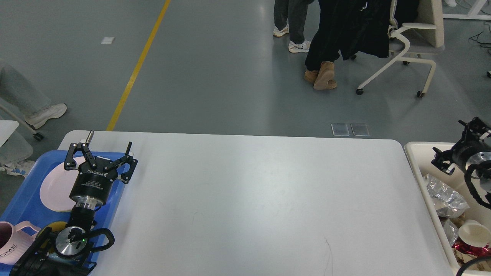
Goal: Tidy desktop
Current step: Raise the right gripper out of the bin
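Over blue plastic tray (23, 199): left tool (100, 153) spread; right tool (456, 143) state unclear; desktop (253, 199) smooth, white.

White desk (261, 199). Blue tray (23, 199) at left edge, carrying pale pink plate (53, 191) and pink mug (9, 243). Cream bin (422, 168) off right edge. Grey floor (215, 76), yellow stripe (134, 73).

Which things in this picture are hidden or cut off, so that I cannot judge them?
All in the head view:
- Right gripper: small, seen at an angle; open or shut is unclear.
- Mug: cut off by the left edge.
- Plate: partly covered by the left gripper.
- Bin: cut off by the right edge; its contents are partly behind the right arm.
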`<action>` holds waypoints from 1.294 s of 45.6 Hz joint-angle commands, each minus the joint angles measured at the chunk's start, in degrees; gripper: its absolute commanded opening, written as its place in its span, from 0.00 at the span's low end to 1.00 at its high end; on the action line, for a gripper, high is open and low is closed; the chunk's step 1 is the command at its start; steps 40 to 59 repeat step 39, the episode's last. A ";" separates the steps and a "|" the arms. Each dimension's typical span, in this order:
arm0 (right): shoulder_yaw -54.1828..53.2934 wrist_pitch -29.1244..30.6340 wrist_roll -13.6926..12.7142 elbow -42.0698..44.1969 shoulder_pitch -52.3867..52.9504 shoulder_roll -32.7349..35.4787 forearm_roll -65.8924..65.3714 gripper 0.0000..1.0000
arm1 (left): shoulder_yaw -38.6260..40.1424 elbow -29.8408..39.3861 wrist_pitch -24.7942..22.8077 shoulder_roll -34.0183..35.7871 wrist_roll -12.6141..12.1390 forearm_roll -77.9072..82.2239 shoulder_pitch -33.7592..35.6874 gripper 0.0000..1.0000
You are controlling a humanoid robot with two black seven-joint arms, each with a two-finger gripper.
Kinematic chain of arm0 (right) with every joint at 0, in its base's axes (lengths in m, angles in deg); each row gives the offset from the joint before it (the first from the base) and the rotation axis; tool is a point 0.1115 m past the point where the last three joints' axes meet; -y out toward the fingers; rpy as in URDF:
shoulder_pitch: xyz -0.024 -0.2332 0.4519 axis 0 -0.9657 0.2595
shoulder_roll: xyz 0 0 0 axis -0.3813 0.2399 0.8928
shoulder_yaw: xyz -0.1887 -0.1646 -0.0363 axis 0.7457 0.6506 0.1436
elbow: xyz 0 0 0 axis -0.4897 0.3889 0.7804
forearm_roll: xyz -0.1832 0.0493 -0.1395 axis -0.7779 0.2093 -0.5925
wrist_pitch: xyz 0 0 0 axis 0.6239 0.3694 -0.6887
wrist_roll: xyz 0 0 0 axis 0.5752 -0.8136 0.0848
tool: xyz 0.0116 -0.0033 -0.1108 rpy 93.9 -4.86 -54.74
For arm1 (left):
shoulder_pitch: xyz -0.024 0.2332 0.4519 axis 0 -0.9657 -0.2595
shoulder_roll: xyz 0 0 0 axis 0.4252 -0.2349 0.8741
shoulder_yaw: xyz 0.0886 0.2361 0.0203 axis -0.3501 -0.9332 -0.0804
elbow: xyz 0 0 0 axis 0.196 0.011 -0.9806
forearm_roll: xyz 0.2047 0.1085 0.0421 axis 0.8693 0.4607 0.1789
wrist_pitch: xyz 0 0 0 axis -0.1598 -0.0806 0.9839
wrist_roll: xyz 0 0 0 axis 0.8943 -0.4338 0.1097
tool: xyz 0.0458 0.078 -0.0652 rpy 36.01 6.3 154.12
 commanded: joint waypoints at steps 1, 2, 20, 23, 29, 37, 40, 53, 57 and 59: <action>-9.06 2.46 0.01 -5.83 -2.43 -5.14 0.01 1.00 | -0.01 0.00 0.01 0.00 0.00 0.00 0.00 0.96; -9.42 2.72 0.01 -6.62 -3.04 -6.02 -0.08 1.00 | -0.01 0.00 0.01 0.00 0.00 0.00 0.00 0.96; -26.47 11.07 20.57 -13.22 -15.69 -25.01 -33.55 1.00 | -0.01 0.00 0.01 0.00 0.00 0.00 0.00 0.96; -26.65 11.07 21.98 -13.84 -16.75 -26.68 -33.83 1.00 | -0.01 0.00 0.01 0.00 0.00 0.00 0.00 0.96; -26.74 10.98 22.16 -14.72 -17.02 -27.12 -33.57 1.00 | -0.01 0.00 0.01 0.00 0.00 0.00 0.00 0.96; -26.21 10.98 22.07 -14.37 -17.72 -26.95 -33.56 1.00 | -0.01 0.00 0.01 0.00 0.00 0.00 0.00 0.96; -26.12 10.98 22.07 -14.28 -17.81 -26.95 -33.65 1.00 | -0.01 0.00 0.01 0.00 0.00 0.00 0.00 0.96; -26.12 10.98 22.07 -14.28 -17.81 -26.95 -33.65 1.00 | -0.01 0.00 0.01 0.00 0.00 0.00 0.00 0.96; -26.12 10.98 22.07 -14.28 -17.81 -26.95 -33.65 1.00 | -0.01 0.00 0.01 0.00 0.00 0.00 0.00 0.96; -26.12 10.98 22.07 -14.28 -17.81 -26.95 -33.65 1.00 | -0.01 0.00 0.01 0.00 0.00 0.00 0.00 0.96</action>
